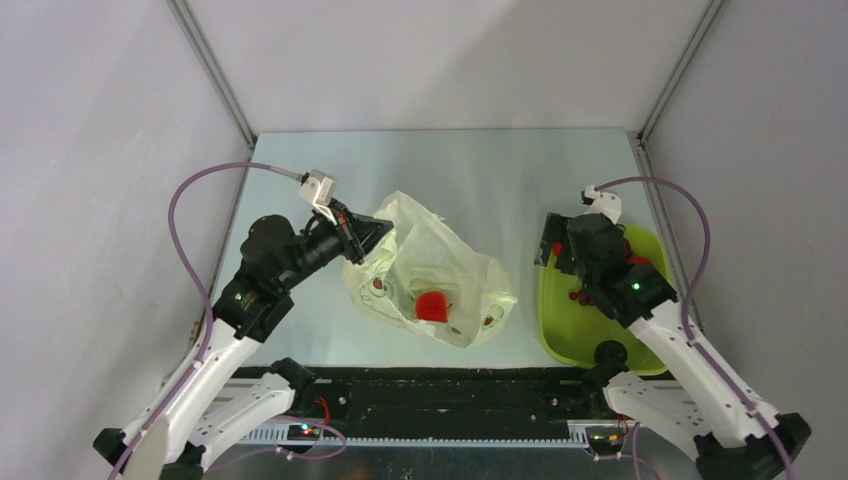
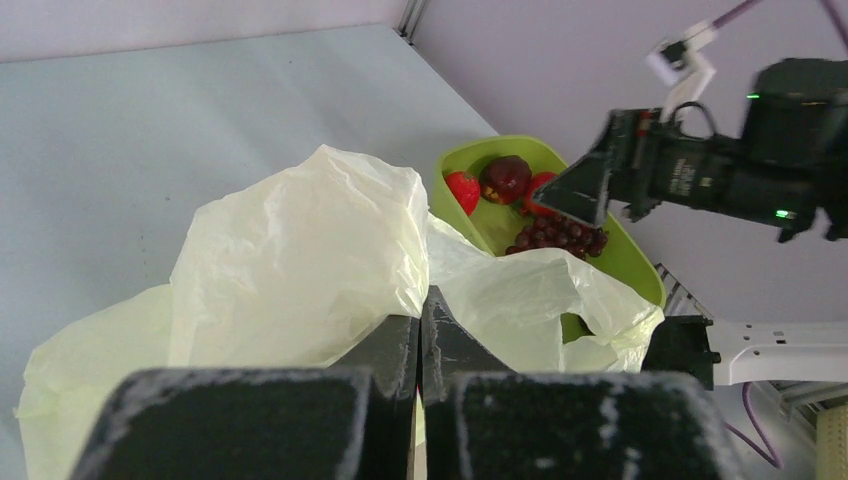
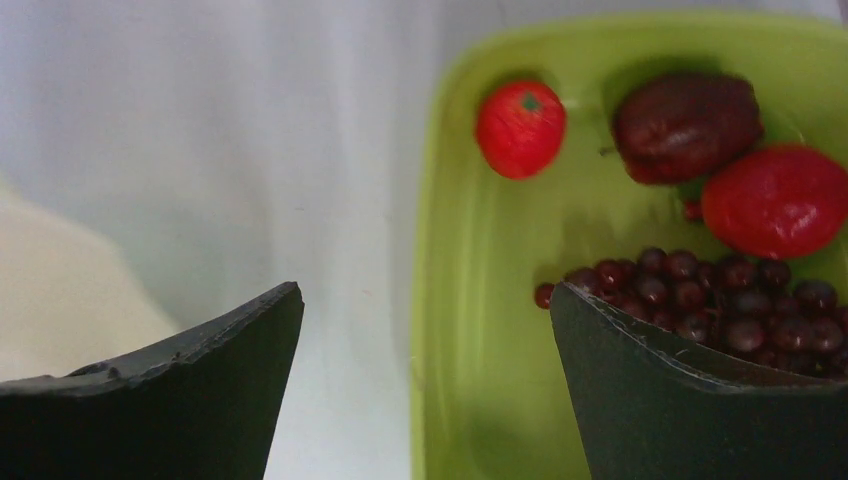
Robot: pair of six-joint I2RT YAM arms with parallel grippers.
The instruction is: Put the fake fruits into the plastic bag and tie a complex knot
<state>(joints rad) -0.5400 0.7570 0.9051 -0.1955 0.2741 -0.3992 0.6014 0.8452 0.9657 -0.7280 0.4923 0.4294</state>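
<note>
The right gripper (image 3: 425, 290) gapes wide over the fake fruits (image 3: 520, 128), upper right: likely light, hard and slick, best pinched mid-body. The left gripper (image 2: 420, 310) clamps the flimsy plastic bag (image 2: 300, 250).

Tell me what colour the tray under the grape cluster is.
The tray is lime green, clearest in the right wrist view.
</note>
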